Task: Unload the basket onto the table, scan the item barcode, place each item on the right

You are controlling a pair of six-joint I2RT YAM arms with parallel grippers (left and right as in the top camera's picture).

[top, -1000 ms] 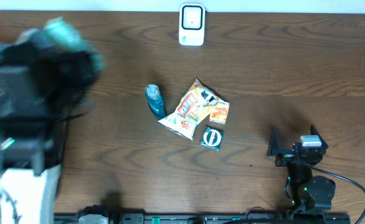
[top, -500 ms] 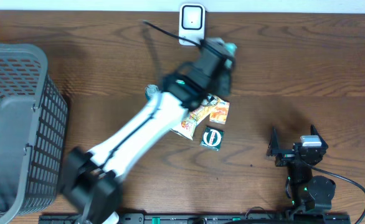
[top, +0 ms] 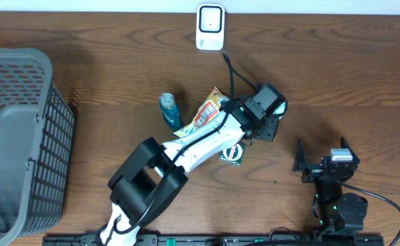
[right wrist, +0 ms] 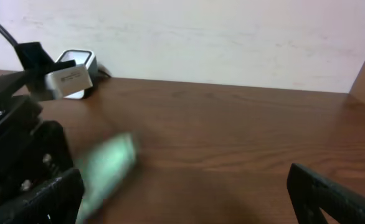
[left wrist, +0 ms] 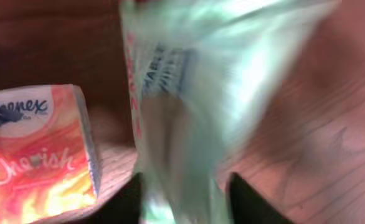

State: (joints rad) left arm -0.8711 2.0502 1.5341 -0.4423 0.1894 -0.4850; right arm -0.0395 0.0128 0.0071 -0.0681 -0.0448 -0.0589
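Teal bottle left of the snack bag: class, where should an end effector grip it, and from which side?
Across its narrow middle, from above. The teal bottle seems to stand upright, round top facing up, both slim sides exposed, though the snack bag lies close on its right.

Left arm (top: 193,145): white shell links between black joints, a small green light near the black wrist block, a thin cable (top: 231,76) arcing off behind the hand. Right arm (top: 342,208): all black, green lights, a trailing cord (top: 390,201). Right gripper (top: 321,156): two black fingers.
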